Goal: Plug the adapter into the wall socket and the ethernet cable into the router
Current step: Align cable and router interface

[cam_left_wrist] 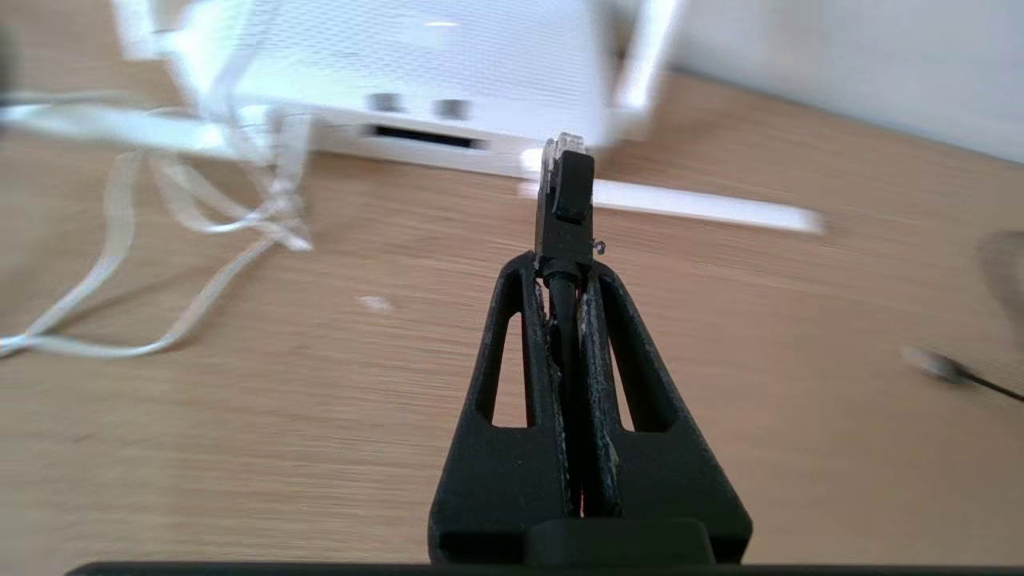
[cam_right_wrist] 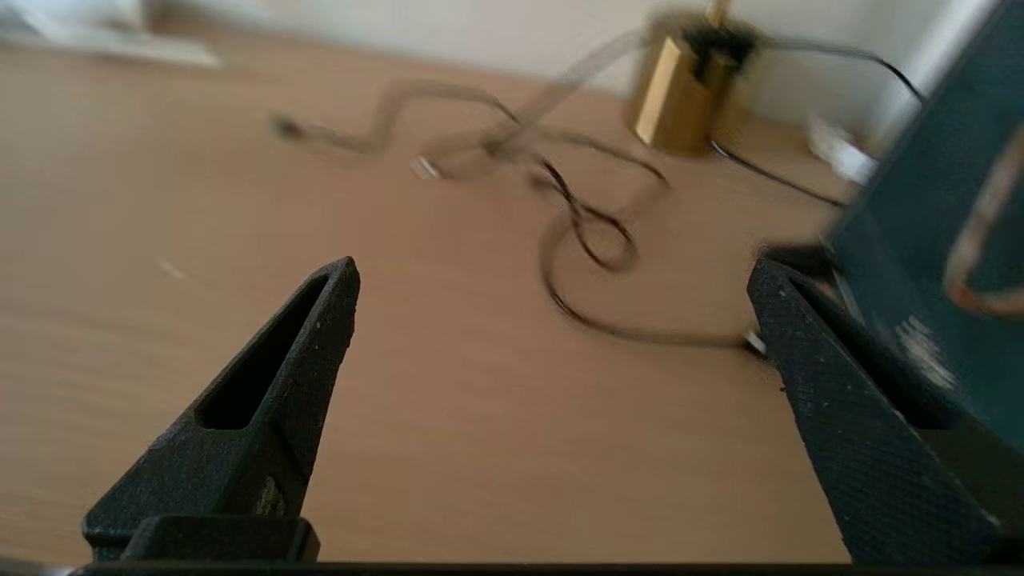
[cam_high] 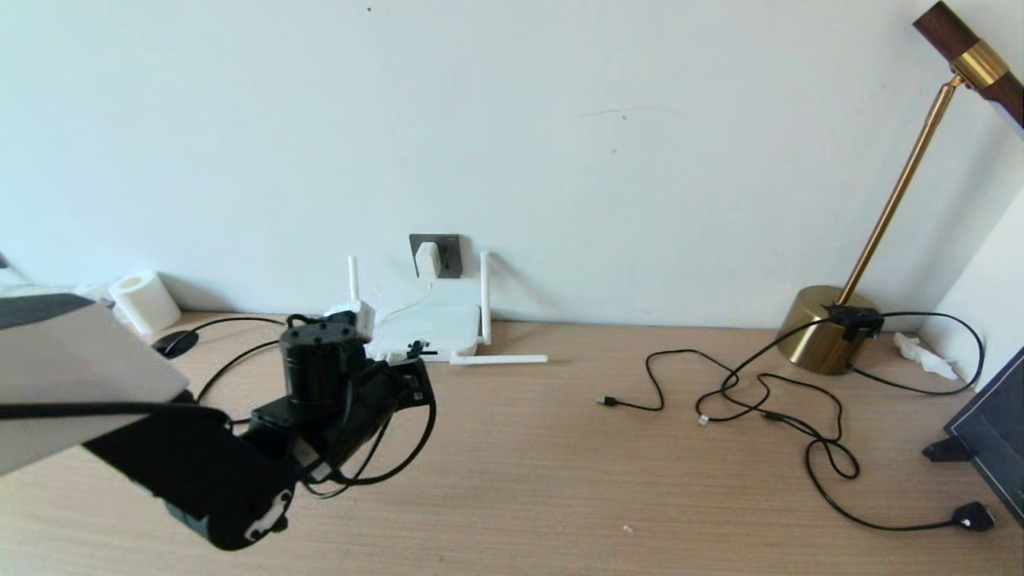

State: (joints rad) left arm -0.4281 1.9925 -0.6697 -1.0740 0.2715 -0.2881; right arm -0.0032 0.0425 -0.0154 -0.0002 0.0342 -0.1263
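The white adapter [cam_high: 427, 258] sits in the dark grey wall socket [cam_high: 450, 254], and its thin white cord [cam_high: 404, 304] drops to the router [cam_high: 428, 326]. My left gripper [cam_high: 414, 366] [cam_left_wrist: 561, 268] is shut on the black ethernet cable [cam_left_wrist: 562, 320]. The cable's plug [cam_left_wrist: 565, 200] sticks out past the fingertips, and its clear tip is close in front of the router's port edge [cam_left_wrist: 420, 138] without touching it. The cable's slack [cam_high: 400, 464] loops under my left arm. My right gripper [cam_right_wrist: 554, 272] is open and empty above bare desk; the head view does not show it.
Two router antennas lie flat on the desk; two stand upright. Thin black cables [cam_high: 752, 400] sprawl at the right by a brass lamp base [cam_high: 824, 328]. A dark screen [cam_high: 992, 440] stands at far right, and a paper roll [cam_high: 144, 300] at far left.
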